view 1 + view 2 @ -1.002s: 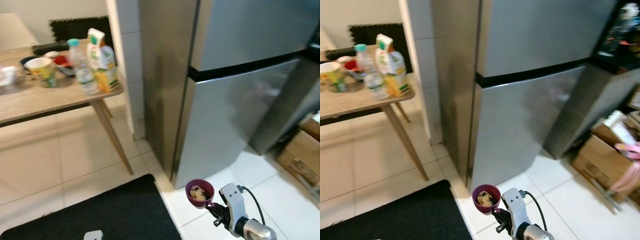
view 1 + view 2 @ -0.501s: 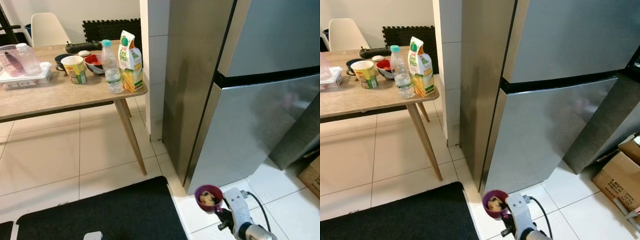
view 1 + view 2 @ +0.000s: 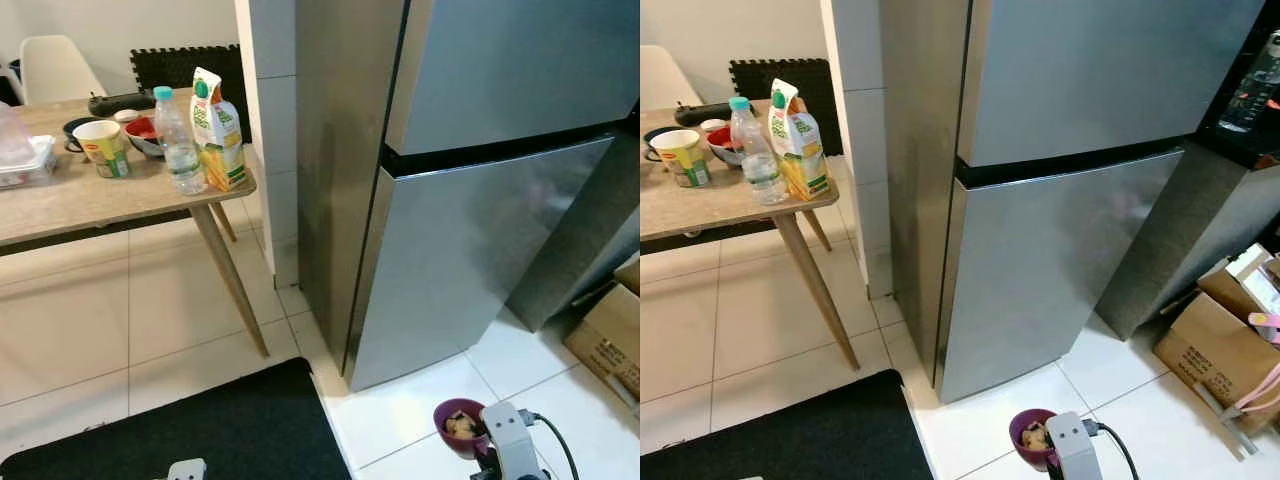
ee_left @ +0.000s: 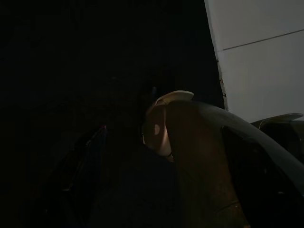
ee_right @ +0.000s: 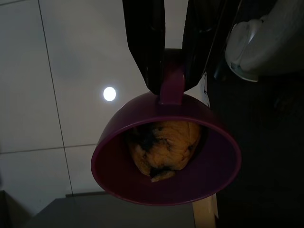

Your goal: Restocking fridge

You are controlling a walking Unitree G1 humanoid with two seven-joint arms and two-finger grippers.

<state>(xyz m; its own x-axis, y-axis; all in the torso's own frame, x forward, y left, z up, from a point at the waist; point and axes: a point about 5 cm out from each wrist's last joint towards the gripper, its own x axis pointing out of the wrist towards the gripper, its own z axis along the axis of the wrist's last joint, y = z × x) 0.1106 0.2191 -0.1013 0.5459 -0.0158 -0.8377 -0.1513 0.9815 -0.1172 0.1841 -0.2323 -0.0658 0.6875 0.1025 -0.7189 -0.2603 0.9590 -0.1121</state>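
A tall steel fridge [image 3: 470, 250] stands ahead with both doors closed. Low in front of it my right gripper [image 5: 171, 88] is shut on the handle of a small purple bowl [image 3: 459, 425], which hangs above the white floor tiles. Inside the bowl [image 5: 166, 161] lies a yellowish lump of food [image 5: 164, 145] with dark spots. On the wooden table [image 3: 60, 200] to the left stand a juice carton [image 3: 218, 130], a water bottle [image 3: 178, 142], a paper cup [image 3: 105, 148] and two bowls [image 3: 145, 135]. The left wrist view is very dark; the left arm hangs low.
A black mat [image 3: 200, 430] lies on the floor at my feet, left of the bowl. Cardboard boxes [image 3: 1220, 340] sit on the floor to the right of the fridge. A tiled pillar [image 3: 268, 120] stands between table and fridge. A white chair [image 3: 55, 70] is behind the table.
The whole picture has swung as the camera turned, first left, then back right. The purple bowl stays held in the right gripper and now sits lower and further right in the picture.
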